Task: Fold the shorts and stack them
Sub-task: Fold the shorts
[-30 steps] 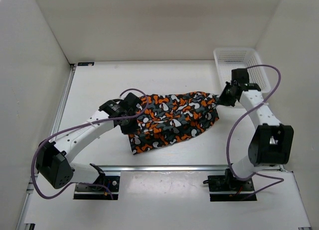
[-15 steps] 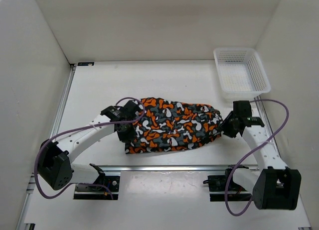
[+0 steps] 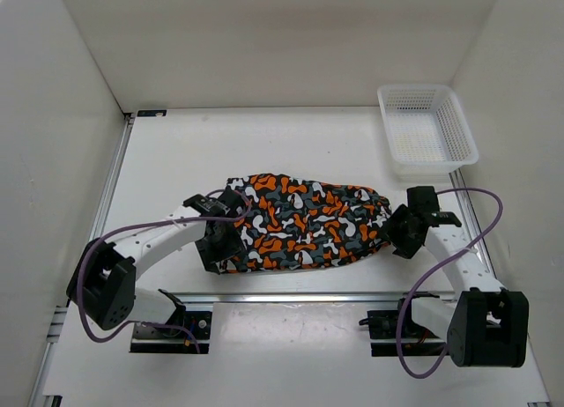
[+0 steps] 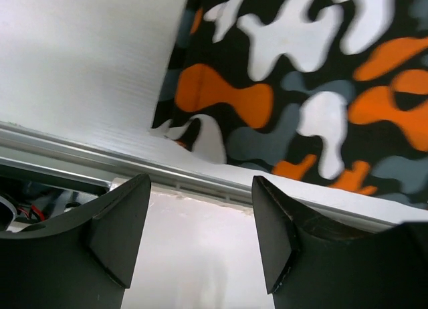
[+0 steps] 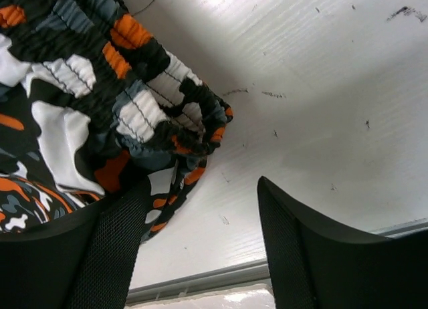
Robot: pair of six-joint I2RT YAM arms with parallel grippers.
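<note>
A white plastic mesh basket (image 3: pixel 386 125) sits at the far right corner of the white worktop (image 3: pixel 176 151). An aluminium rail (image 3: pixel 291 295) runs along the worktop's near edge.

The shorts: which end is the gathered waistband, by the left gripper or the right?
The end by the right gripper: puckered cloth with stitched rows. By the left gripper the shorts lie flat.

The white table (image 3: pixel 176 160) carries the shorts (image 3: pixel 304 222) and a mesh basket (image 3: pixel 430 166).

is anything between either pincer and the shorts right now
Nothing visible does. The left pincer stands open at the left end of the shorts, and the right pincer stands open at their right end.
</note>
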